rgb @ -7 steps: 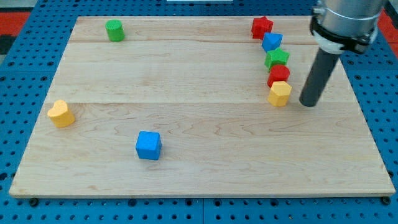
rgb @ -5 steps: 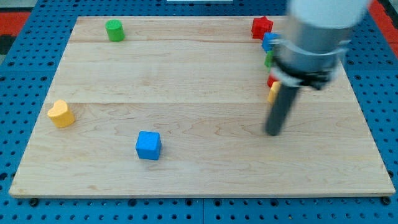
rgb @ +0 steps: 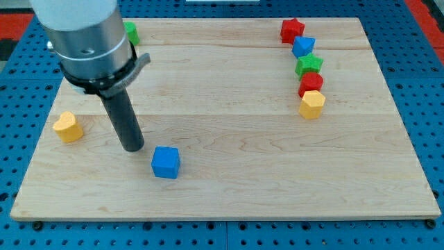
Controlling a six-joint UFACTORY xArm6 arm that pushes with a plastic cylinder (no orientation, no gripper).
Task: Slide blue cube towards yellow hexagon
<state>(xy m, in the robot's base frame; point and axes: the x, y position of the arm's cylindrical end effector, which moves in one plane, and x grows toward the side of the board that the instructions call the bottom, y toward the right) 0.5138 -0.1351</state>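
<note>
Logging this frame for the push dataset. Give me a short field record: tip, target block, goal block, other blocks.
tip: my tip on the board, just to the view's upper left of the blue cube, small gap, not touching
goal: yellow hexagon at the view's right, bottom of a column
column above it: red block, green star, blue block, red star
others: yellow heart at the view's left; green block partly hidden behind the arm

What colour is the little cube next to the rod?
Blue cube, clearest in the camera view.
</note>
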